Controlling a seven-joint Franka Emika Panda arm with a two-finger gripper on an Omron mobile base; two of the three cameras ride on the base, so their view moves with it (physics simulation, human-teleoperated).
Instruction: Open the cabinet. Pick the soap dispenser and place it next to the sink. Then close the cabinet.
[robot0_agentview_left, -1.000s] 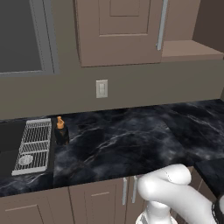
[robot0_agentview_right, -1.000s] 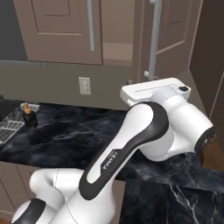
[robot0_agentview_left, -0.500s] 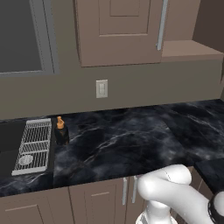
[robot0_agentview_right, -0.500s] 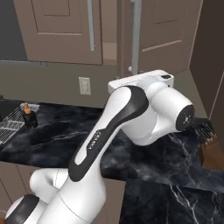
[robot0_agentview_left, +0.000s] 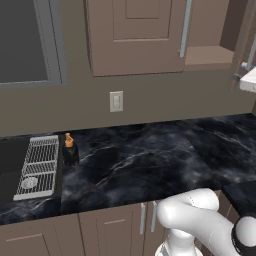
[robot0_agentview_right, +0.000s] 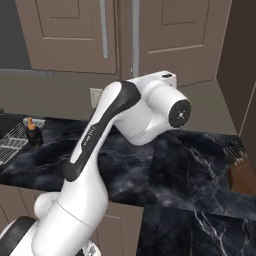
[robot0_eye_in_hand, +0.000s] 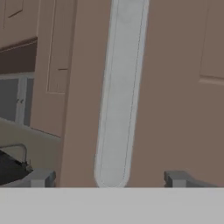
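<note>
In the hand view, the cabinet's right door (robot0_eye_in_hand: 175, 87) is close in front of me. Its long silver bar handle (robot0_eye_in_hand: 119, 100) runs down between my finger tips (robot0_eye_in_hand: 41, 178), and my gripper (robot0_eye_in_hand: 109, 178) is open astride the bar's lower end, both tips well clear of it. The left door (robot0_agentview_left: 135, 35) is shut. The right door (robot0_agentview_right: 182, 40) stands ajar, with part of the inner shelf (robot0_agentview_left: 210, 50) showing. The black soap dispenser (robot0_agentview_left: 70, 149) (robot0_agentview_right: 33, 131) with its orange pump stands upright on the counter, right beside the grid rack (robot0_agentview_left: 37, 165) of the dark sink (robot0_agentview_left: 10, 160).
Dark marbled counter (robot0_agentview_left: 150, 160) stretches right of the sink. A wall switch (robot0_agentview_left: 116, 101) sits below the cabinet and a grey-framed window (robot0_agentview_left: 25, 40) is at the left. A knife block (robot0_agentview_right: 240, 170) stands at the far right, with base cupboards (robot0_agentview_left: 110, 230) below.
The right door has swung leftward toward shut, and my hand has travelled left with its handle. The soap dispenser has stayed put.
</note>
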